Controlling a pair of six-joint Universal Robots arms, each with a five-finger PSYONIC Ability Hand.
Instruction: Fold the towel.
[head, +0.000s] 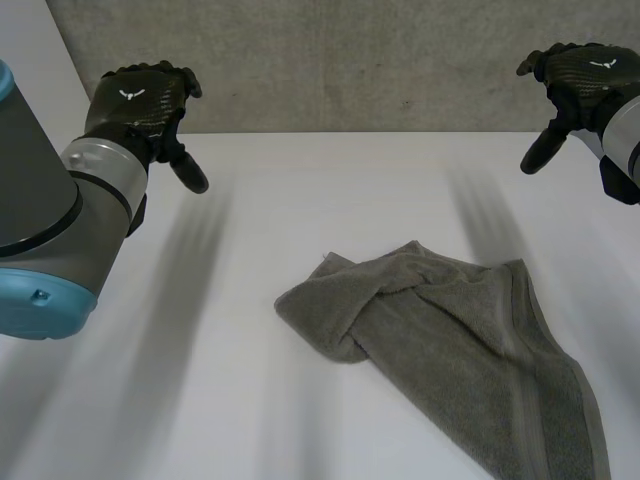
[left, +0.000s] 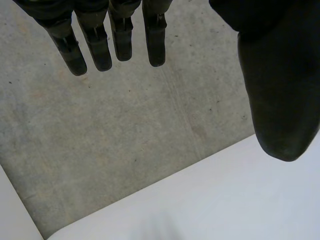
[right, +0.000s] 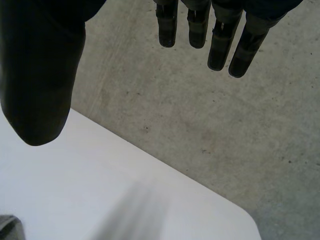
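A white table (head: 300, 190) spreads below both raised hands, with grey concrete floor (head: 350, 60) beyond its far edge. The crumpled grey towel (head: 450, 340) lies bunched on the table, well apart from either hand and nearer the right one, on the robot's side of it. The left hand (head: 140, 100) hangs over the far left corner, fingers (left: 95, 45) straight and spread from the thumb, empty. The right hand (head: 585, 75) mirrors it, fingers (right: 220, 45) extended, grasping nothing.
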